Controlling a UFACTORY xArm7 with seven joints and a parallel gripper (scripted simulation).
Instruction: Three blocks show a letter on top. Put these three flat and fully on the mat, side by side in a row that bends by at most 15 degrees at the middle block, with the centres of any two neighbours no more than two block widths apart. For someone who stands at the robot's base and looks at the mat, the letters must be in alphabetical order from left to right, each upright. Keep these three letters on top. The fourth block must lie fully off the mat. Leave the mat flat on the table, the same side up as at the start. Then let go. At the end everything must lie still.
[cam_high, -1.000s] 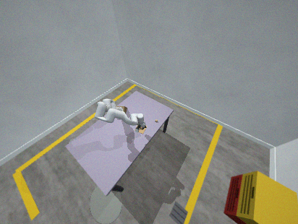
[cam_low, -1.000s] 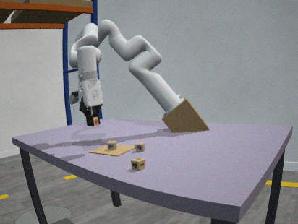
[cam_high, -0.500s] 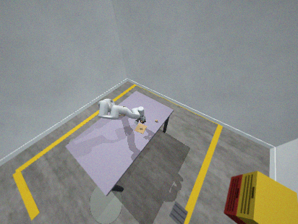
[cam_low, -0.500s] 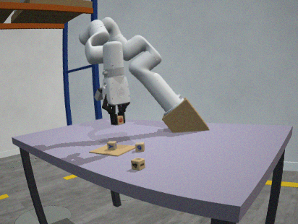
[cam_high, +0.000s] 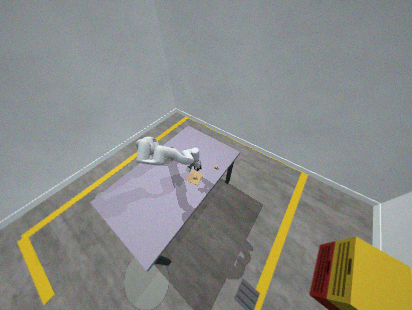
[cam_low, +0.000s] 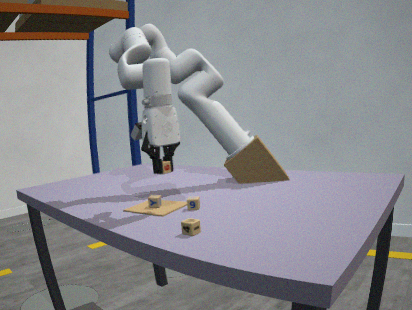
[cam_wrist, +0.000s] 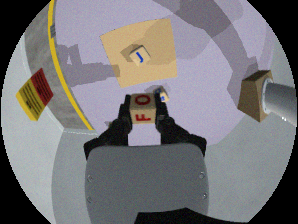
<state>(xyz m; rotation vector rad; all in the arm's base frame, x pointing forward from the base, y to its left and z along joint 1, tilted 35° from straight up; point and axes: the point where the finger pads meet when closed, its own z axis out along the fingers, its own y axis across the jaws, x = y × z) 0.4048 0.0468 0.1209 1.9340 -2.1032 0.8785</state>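
End effector (cam_low: 164, 161) hangs above the bench (cam_low: 280, 235), left of centre in the exterior view, fingers clamped on a wooden block with red marks (cam_low: 166, 166); wrist view shows that block (cam_wrist: 144, 110) in the middle of the frame with a red F and O on the faces toward the camera; block is off the surface, well above it.

Tan mat (cam_low: 150, 208) lies flat on the bench, below and slightly left of the end effector in the exterior view; one block with a blue mark (cam_low: 155, 201) sits on it; in the wrist view the same mat (cam_wrist: 160, 39) fills the upper centre, its block (cam_wrist: 136, 54) near the middle.

Second blue-marked block (cam_low: 193, 203) stands just beside the mat's right edge, off it; a third with a dark mark (cam_low: 190, 226) sits nearer the front edge, lower centre, apart from the mat.

Arm's tan base wedge (cam_low: 256, 162) at right of centre.
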